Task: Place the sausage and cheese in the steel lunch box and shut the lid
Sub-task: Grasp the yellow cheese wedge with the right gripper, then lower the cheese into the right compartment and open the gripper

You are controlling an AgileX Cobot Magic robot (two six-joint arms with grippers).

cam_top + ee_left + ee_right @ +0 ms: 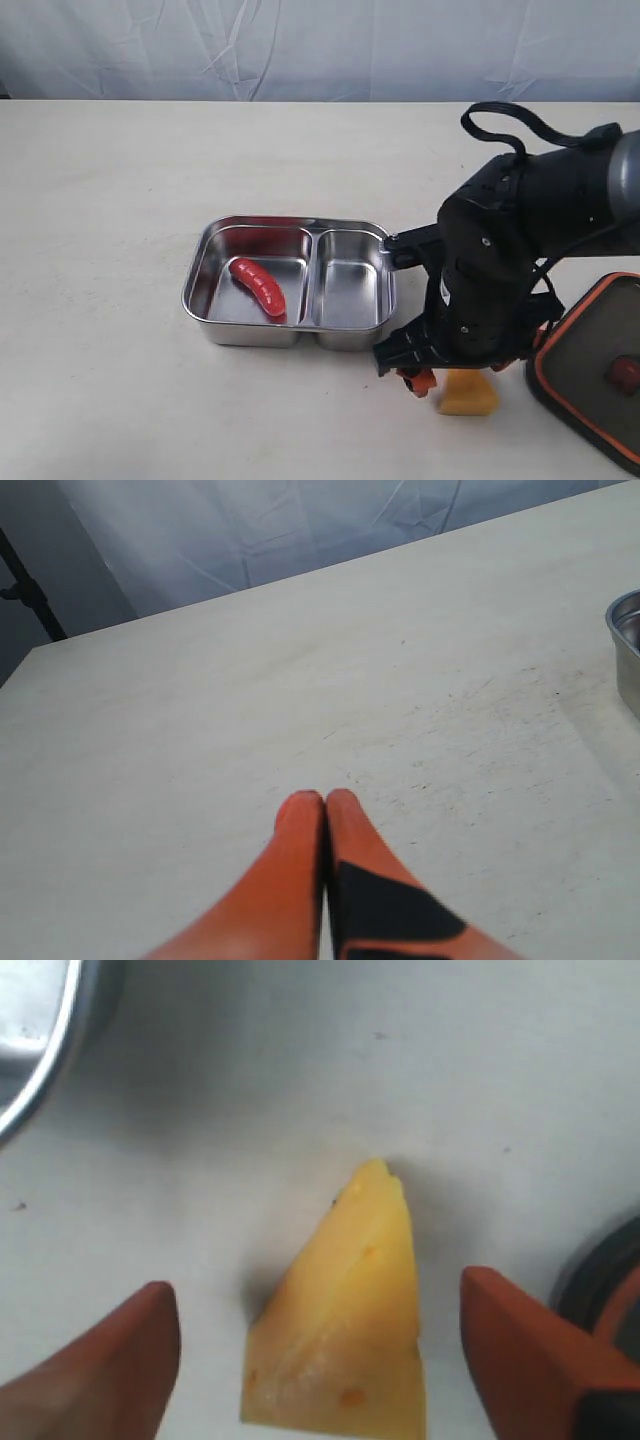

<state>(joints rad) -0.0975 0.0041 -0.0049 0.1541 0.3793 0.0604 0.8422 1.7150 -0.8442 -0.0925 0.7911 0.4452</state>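
Note:
The red sausage lies in the left compartment of the steel lunch box, whose right compartment holds nothing. On the table by the box's front right corner sits the yellow cheese wedge. My right gripper hangs low over it. In the right wrist view the right gripper is open, with an orange fingertip on each side of the cheese and a gap to it on both sides. The dark lid lies orange seal up at the right edge. My left gripper is shut on nothing above bare table.
The lid's edge lies close beside one right finger. The box rim curves past to the left of the cheese. A corner of the lunch box shows in the left wrist view. A pale cloth backdrop hangs behind the table.

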